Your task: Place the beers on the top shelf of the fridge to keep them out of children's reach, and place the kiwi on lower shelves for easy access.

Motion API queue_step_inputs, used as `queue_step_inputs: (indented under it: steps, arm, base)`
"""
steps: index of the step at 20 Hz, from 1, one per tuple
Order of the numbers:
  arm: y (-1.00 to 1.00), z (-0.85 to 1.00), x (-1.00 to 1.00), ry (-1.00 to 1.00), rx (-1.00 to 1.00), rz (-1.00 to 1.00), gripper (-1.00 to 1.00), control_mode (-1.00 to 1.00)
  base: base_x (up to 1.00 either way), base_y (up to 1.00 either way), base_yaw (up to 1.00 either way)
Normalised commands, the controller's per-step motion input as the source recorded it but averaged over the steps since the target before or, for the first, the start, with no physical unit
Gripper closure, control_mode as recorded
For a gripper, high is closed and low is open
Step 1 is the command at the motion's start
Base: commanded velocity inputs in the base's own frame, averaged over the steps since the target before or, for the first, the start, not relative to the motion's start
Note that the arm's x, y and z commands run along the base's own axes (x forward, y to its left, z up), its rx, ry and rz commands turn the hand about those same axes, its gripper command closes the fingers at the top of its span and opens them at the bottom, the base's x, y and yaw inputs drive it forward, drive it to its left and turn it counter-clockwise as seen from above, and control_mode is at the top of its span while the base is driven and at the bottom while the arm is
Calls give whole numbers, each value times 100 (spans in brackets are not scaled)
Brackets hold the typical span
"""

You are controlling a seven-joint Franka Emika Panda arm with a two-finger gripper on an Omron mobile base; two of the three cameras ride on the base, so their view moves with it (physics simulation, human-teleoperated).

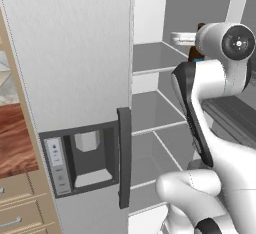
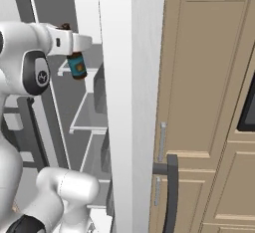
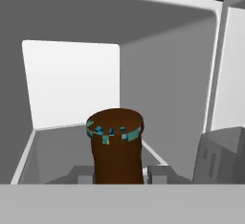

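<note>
Fridge point(image 1: 75, 53) door open, pale grey interior exposed. Gripper point(image 3: 118, 174) pinches the amber beer point(image 3: 115, 146), held tilted in front of the upper compartment, not yet over the top shelf point(image 1: 152, 58), not touching it. Shelf surface ahead of the bottle bare; side walls near, back wall well apart.

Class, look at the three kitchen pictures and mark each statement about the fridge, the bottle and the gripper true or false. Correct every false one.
1. The gripper is shut on a beer bottle. True.
2. The bottle's label is red. False: it is blue.
3. The fridge stands open, showing pale grey shelves. True.
4. The held bottle is resting on the fridge floor. False: it hangs in the gripper, up by the upper shelves.
5. A dark dispenser recess is set in the closed fridge door. True.
</note>
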Motion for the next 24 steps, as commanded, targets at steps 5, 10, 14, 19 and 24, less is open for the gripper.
queue_step_inputs:
  steps: [5,10,14,19,24]
  arm:
    - [-13,-3,43,0,0,0,100,-100]
    - [-5,-15,43,0,0,0,100,-100]
    - [0,-18,47,0,1,0,100,-100]
    - [-1,-12,46,0,4,0,100,-100]
    - [-12,-1,47,0,9,0,100,-100]
  base:
    - [0,0,0]
    - [0,0,0]
    - [0,0,0]
    - [0,0,0]
    - [0,0,0]
